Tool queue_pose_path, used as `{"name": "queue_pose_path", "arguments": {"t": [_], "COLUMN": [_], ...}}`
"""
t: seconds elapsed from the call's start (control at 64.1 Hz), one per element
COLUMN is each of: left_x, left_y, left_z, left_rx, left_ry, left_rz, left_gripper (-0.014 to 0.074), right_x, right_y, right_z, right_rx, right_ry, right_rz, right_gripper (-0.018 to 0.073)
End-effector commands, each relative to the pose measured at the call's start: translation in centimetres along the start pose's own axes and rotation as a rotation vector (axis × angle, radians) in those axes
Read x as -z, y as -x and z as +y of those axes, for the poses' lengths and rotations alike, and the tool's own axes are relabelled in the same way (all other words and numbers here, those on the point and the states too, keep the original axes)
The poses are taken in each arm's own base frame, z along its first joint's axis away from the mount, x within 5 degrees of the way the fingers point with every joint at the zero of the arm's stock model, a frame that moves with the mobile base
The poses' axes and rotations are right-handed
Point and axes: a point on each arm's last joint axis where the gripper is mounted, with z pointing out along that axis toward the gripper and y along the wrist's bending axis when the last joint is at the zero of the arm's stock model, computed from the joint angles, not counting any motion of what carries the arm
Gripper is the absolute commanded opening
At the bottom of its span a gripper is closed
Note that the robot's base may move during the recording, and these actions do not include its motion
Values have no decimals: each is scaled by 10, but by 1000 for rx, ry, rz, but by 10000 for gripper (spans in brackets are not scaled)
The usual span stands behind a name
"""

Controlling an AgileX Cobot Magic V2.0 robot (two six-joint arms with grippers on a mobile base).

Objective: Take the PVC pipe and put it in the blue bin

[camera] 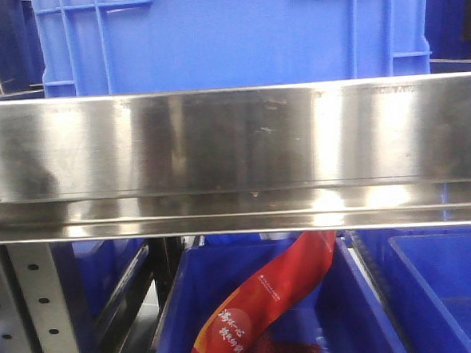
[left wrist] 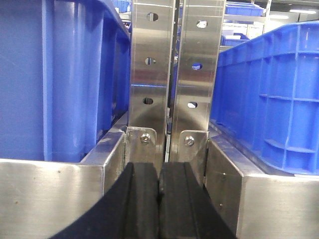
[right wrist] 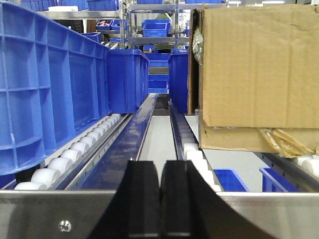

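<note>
Here the front view is filled by a wide shiny metal rail [camera: 233, 141] that runs from side to side. Above the rail stands a big blue crate [camera: 235, 32]. Below it sits a blue bin [camera: 340, 314] with a red packet [camera: 267, 302] lying in it, bent and partly hidden by the rail. Another blue bin [camera: 446, 291] sits just beside it on the right, and a grey post with holes [camera: 32, 317] stands at the lower left. The white PVC pipe does not show in any of the three views. In the left wrist view, the left gripper [left wrist: 159, 199] is low in the middle, and its two black fingers [left wrist: 139, 204] are pressed together with nothing between them. Right past it stand two metal uprights with holes [left wrist: 172, 69], with a blue crate on the left [left wrist: 60, 74] and a blue crate on the right [left wrist: 269, 99], both resting behind a metal edge [left wrist: 50, 199]. In the right wrist view, the right gripper [right wrist: 159, 204] is also pressed together and holds nothing. Ahead of it run tracks of white rollers [right wrist: 84, 144]. A long blue crate [right wrist: 50, 84] rests on the left rollers, and a brown cardboard box [right wrist: 259, 69] rests on the right ones. More blue bins [right wrist: 157, 25] sit on racks far behind.
</note>
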Motion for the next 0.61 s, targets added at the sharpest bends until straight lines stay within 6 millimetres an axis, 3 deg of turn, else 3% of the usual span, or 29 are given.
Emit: {"name": "queue_pose_path", "arguments": {"t": [0.0,0.593], "left_x": [1,1], "left_y": [3,3], "left_z": [0,0], "left_rx": [8,8], "left_ry": [-8,-8], "left_rz": [-26,-26], "left_gripper": [-111,-111], "right_x": [0,0], "right_y": [2,2], "right_z": [0,0], "right_rx": [8,8], "right_ry": [-4,-4], "right_rz": [-26,-26], "right_gripper": [-168,-168]}}
